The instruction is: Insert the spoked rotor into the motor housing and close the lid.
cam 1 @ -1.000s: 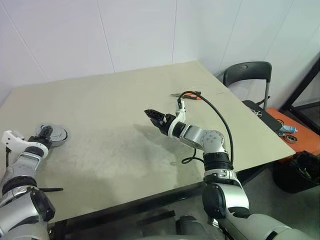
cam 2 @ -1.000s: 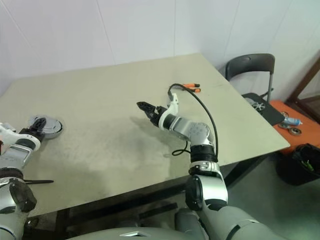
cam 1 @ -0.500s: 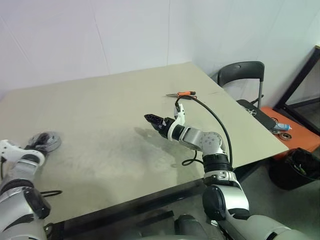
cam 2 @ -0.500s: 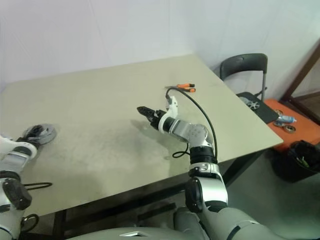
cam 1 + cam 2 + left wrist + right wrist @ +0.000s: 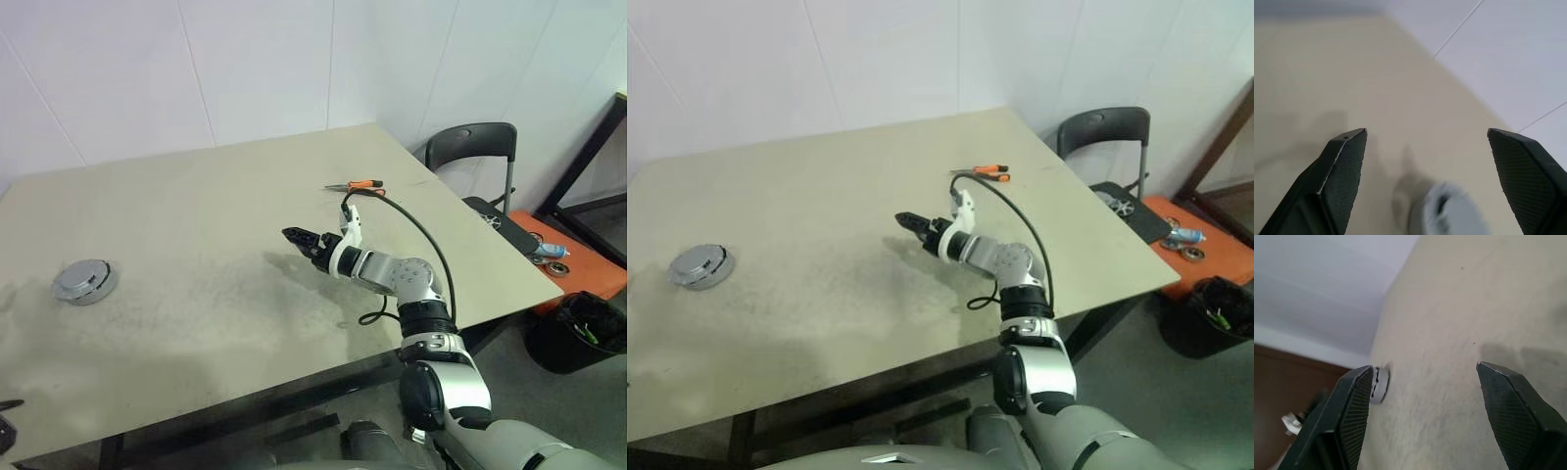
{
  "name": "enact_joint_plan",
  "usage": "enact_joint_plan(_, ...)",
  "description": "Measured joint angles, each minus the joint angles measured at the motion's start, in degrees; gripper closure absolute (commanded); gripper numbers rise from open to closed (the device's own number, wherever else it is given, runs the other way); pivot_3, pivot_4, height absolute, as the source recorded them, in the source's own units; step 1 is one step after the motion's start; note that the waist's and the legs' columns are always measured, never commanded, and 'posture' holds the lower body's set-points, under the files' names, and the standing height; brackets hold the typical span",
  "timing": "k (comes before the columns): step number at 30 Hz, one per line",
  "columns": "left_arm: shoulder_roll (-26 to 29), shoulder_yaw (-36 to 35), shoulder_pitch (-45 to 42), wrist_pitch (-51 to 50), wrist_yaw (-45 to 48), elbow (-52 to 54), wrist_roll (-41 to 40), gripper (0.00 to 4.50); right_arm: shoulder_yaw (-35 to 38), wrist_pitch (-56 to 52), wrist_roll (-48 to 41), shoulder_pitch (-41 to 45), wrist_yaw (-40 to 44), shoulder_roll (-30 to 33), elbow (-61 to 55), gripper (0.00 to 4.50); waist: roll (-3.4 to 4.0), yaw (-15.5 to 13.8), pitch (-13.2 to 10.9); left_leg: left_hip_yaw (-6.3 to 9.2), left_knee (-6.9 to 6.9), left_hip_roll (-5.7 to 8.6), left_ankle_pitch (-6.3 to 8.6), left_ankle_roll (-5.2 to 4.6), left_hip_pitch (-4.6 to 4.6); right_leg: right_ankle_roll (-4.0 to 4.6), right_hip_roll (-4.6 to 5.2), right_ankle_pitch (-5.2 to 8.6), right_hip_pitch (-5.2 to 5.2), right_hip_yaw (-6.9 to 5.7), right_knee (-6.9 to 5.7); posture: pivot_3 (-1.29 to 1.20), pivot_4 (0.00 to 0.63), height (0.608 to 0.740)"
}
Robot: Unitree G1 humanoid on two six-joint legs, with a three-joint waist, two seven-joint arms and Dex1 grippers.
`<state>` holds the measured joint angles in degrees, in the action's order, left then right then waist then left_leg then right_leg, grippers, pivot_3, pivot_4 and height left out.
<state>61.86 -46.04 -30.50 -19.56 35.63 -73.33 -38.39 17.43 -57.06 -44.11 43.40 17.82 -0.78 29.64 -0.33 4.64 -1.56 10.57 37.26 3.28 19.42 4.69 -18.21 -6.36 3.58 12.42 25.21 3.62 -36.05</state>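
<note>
Silver, round motor housing (image 5: 85, 282) with the lid on top is sitting alone near the left edge of the beige table (image 5: 216, 215). Right gripper (image 5: 291, 235) is hovering over mid-table, fingers spread wide, gripping nothing. Left gripper (image 5: 1425, 142) is gaping wide too, empty, the housing lying beyond it.

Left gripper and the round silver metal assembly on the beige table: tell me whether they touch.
Apart. In the left wrist view the left gripper is open short of the assembly, table visible between.
</note>
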Motion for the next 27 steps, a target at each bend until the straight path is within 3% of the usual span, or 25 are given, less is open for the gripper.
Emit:
enact_joint_plan(5,-0.06,12.57,-11.41,-4.98,14.71,12.29,4.2,0.32,-7.92,-1.96,2.87,1.88,10.61,13.11,-7.86,0.97,-0.1,-1.37,0.0,0.11,0.09,0.02,0.0,0.0,0.08,0.0,0.01,0.01,-0.24,-0.19,0.04,0.0,0.0,0.74)
enact_joint_plan(8,-3.04,20.83,-14.33,-10.72,24.3,28.92,3.87,0.32,-16.4,1.75,6.84,2.96,20.44,20.1,-16.46,0.97,0.04,-0.57,0.01,0.03,0.01,0.0,0.01,-0.01,0.13,-0.03,0.02,0.03,-0.28,-0.14,0.11,0.0,0.0,0.74)
enact_joint_plan(10,-5.51,25.35,-14.29,-13.38,27.5,36.8,3.76,0.32,-19.86,3.9,8.23,2.97,25.6,23.25,-19.81,0.97,0.24,0.05,-0.07,-0.16,-0.1,-0.05,0.02,-0.04,0.27,-0.05,-0.01,0.05,-0.27,-0.01,0.1,0.0,0.0,0.74)
enact_joint_plan(14,-10.16,36.39,-3.17,-13.34,33.07,50.92,6.67,0.32,-28.54,12.81,16.03,0.97,33.47,29.07,-23.94,0.97,0.57,1.6,-0.09,-0.67,-0.24,-0.09,0.11,-0.19,0.58,-0.08,-0.01,0.08,-0.29,0.38,0.09,0.0,0.0,0.74)
enact_joint_plan(17,-15.67,41.63,4.76,-12.49,32.3,54.06,9.33,0.32,-31.8,16.49,20.61,-2.73,33.54,28.65,-22.99,0.97,0.36,1.63,-0.25,-0.73,-0.13,-0.11,0.13,-0.24,0.62,-0.07,-0.04,0.07,-0.31,0.47,0.01,0.0,0.0,0.74)
enact_joint_plan(20,-20.34,43.22,8.28,-12.44,25.73,55.61,12.3,0.32,-31.85,17.17,23.23,-4.7,29.04,25.16,-21.31,0.97,0.05,0.59,-0.45,-0.68,0.0,-0.11,0.12,-0.21,0.56,-0.02,-0.05,0.02,-0.3,0.46,0.0,0.0,0.0,0.74)
enact_joint_plan(27,-24.64,36.85,14.78,-15.49,15.99,64.04,10.04,0.32,-29.81,17.43,25.9,-10.48,20.16,21.59,-24.33,0.97,0.02,-2.34,-0.44,-0.7,-0.07,-0.1,0.15,-0.26,0.54,-0.01,-0.02,0.01,-0.35,0.44,0.22,0.0,0.0,0.74)
